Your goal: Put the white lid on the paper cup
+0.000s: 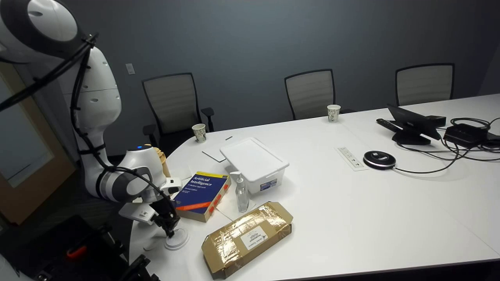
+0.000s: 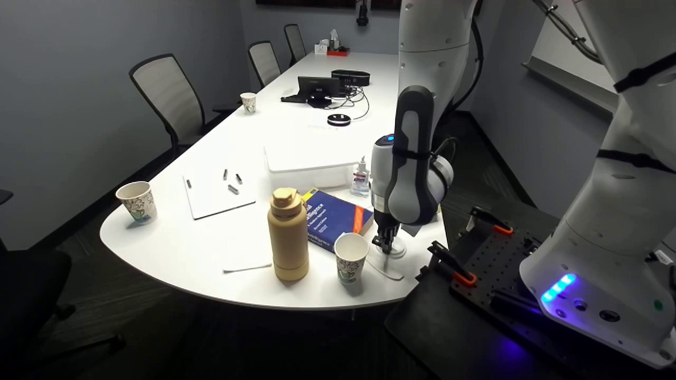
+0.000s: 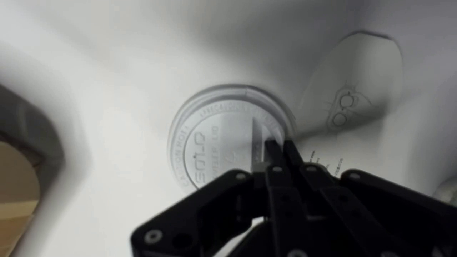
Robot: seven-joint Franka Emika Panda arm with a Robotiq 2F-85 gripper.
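In the wrist view, the end effector (image 3: 282, 146) is squeezed narrow, pinching the white lid (image 3: 228, 139) at its three o'clock edge. The lid touches the surface (image 2: 179, 248). In an exterior view, the paper cup (image 2: 350, 258) is near the surface's round edge, between eight and nine o'clock from the lid. The tan bottle (image 2: 288, 237) is at nine o'clock from the cup, and the blue book (image 2: 340, 216) is at ten o'clock from the lid. In an exterior view, a gap shows between the lid and the cardboard box (image 1: 248, 239) at three o'clock. The surface is long and white, with chairs (image 1: 172, 103) beside it and a gray wall (image 1: 234, 39) behind. The cup stands straight, mouth up, its long way from six to twelve o'clock. In the wrist view, the lid's big letters run from six toward twelve.
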